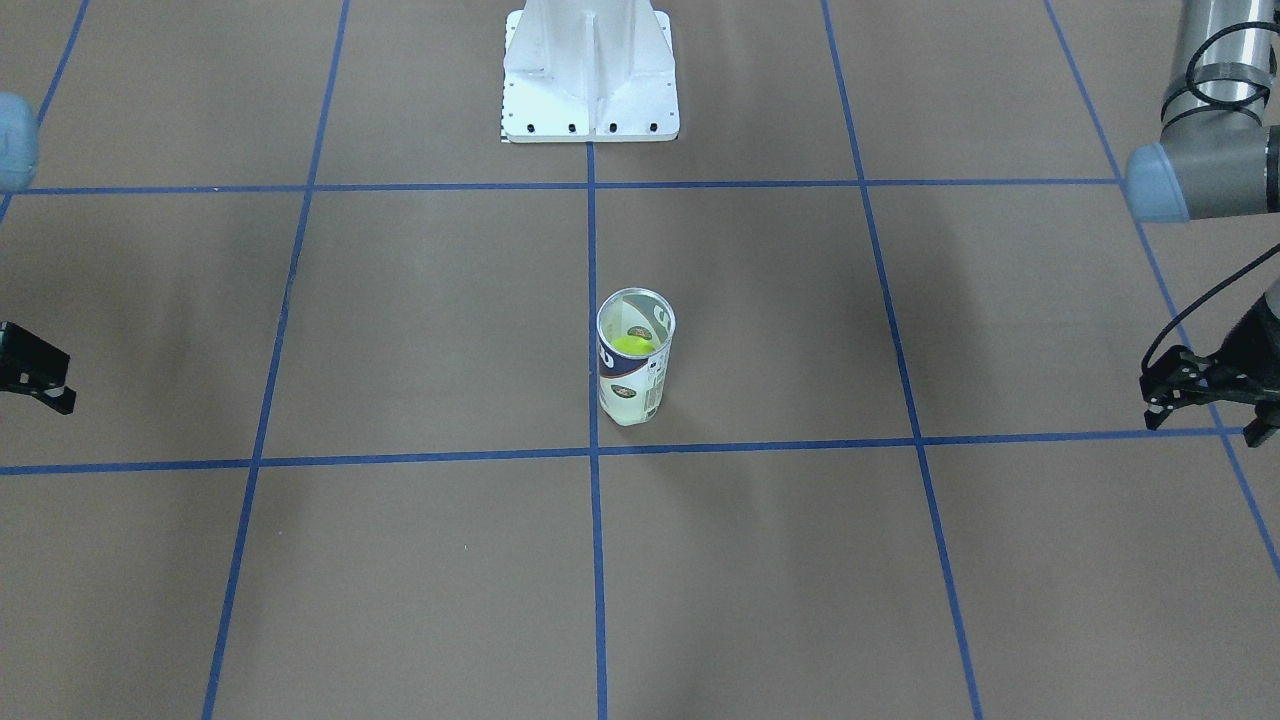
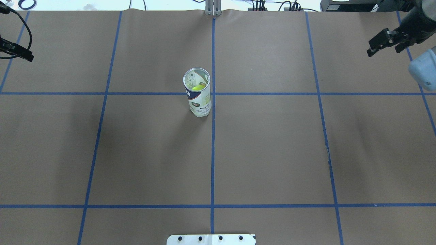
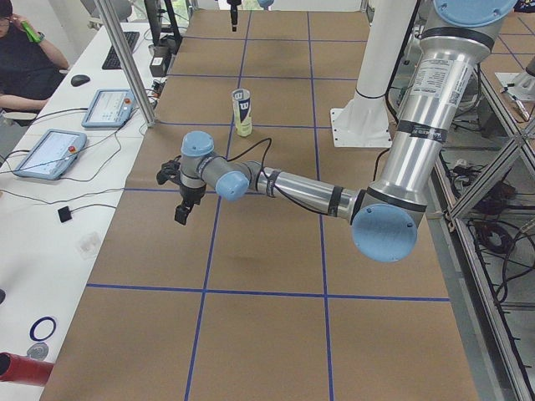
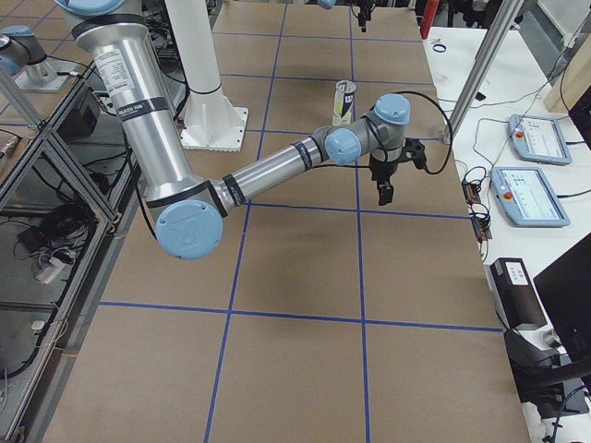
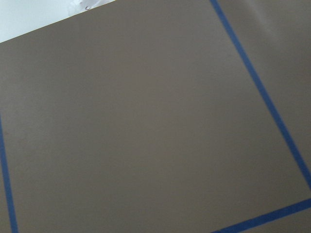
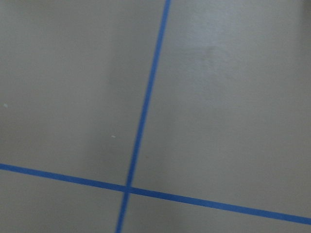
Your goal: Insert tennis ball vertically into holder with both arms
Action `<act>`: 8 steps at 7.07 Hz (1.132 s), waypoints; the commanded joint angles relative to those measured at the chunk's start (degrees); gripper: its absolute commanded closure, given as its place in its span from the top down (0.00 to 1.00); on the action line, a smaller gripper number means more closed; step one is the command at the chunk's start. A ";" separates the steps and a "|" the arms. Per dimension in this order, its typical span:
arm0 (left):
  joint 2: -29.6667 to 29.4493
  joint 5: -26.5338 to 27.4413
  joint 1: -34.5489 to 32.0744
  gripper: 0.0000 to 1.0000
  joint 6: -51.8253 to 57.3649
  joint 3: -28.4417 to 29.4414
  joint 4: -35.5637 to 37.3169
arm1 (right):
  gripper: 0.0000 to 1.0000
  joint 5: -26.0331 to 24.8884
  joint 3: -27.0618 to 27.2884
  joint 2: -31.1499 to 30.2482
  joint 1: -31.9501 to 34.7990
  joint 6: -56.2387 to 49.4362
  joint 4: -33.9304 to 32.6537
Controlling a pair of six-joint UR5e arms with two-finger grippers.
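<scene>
The holder (image 1: 632, 385) is a clear can with a navy-and-white label. It stands upright near the table's middle, also in the overhead view (image 2: 201, 103). A yellow-green tennis ball (image 1: 632, 346) lies inside it, seen through the open top (image 2: 197, 87). My left gripper (image 1: 1203, 428) hovers open and empty far out at the table's side, at the overhead view's left edge (image 2: 20, 52). My right gripper (image 2: 383, 51) hovers open and empty far out at the opposite side (image 1: 45, 385). Both wrist views show brown table paper and blue tape lines, the left one also a white surface past the paper's edge.
The white metal pedestal base (image 1: 590, 80) stands at the robot's side of the table (image 2: 211, 239). Beyond the far edge is a white desk with tablets (image 3: 46, 154) and cables, where a person (image 3: 25, 58) sits. Blue tape lines grid the brown table.
</scene>
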 commanded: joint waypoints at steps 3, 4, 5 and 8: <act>0.34 -4.22 -10.39 1.00 13.99 1.85 13.85 | 0.99 -2.41 -1.69 -6.72 4.17 -7.97 -2.97; 2.62 -4.40 -11.89 1.00 21.72 2.20 16.30 | 0.99 -2.15 -2.73 -7.35 6.70 -7.71 -1.73; 5.69 -4.40 -11.99 1.00 24.67 4.20 14.06 | 0.99 0.02 -2.57 -10.58 9.69 -8.23 -1.37; 8.45 -6.67 -16.45 1.00 26.90 3.36 13.33 | 0.99 7.49 -2.92 -17.79 16.04 -17.72 -1.37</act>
